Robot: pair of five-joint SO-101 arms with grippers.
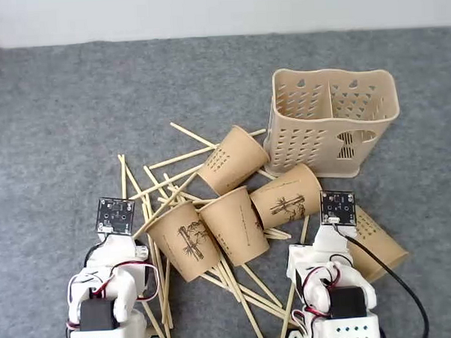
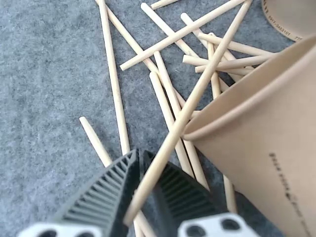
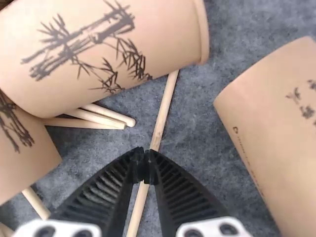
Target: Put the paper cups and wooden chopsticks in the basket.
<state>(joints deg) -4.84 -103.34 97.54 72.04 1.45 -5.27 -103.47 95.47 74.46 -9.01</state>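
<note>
Step in hand: the first pick, by the look of it. The beige perforated plastic basket (image 1: 306,139) stands upright at the far right. What shows of its compartments holds nothing. Five brown paper cups (image 1: 239,224) with bamboo print lie on their sides among scattered pale wooden chopsticks (image 1: 181,157) on the grey felt mat (image 1: 59,131), between the basket and the arms.

Left gripper (image 2: 139,154): tips pressed together. A long chopstick (image 2: 197,94) leans on a cup rim (image 2: 261,148) and crosses the inner face of one finger. The stick is not clamped.

Right gripper (image 3: 145,159): tips pressed together, directly over a single chopstick (image 3: 163,113) lying between two cups (image 3: 108,54) (image 3: 276,148).

Next move, as judged: spread the jaws, straddle one stick, close, lift, then carry it to the basket.

The high view locates the basket and the whole pile. The wrist views show the fingertips, which the camera boards cover from above.
</note>
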